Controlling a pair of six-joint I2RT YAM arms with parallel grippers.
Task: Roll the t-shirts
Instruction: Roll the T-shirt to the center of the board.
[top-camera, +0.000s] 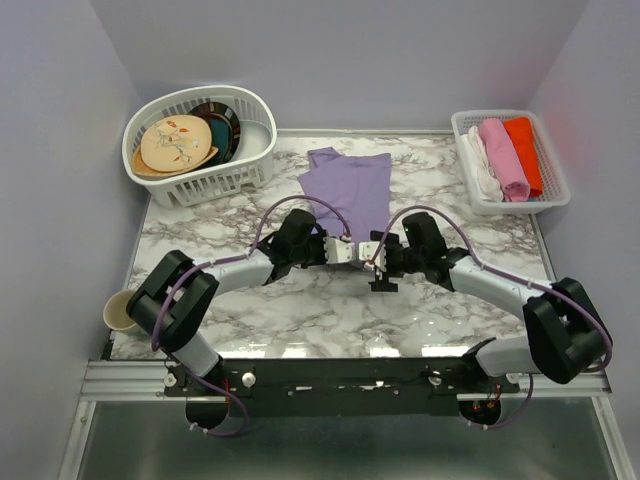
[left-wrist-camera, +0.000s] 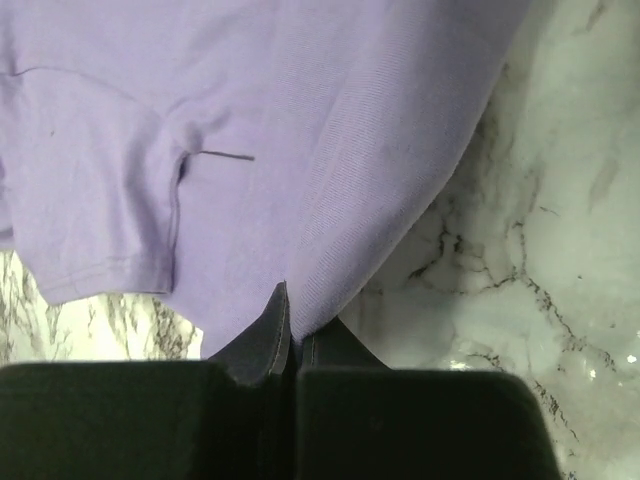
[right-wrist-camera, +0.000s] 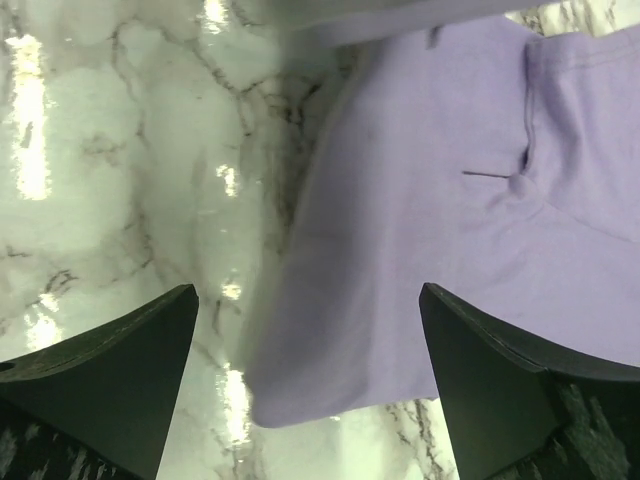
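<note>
Our left gripper pinches the shirt hem, shown only by its wrist view; our right gripper hangs spread over the shirt's corner.

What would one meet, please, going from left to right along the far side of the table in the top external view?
Round white basket holding plates, lavender t-shirt, rectangular white basket holding rolled cloths.
</note>
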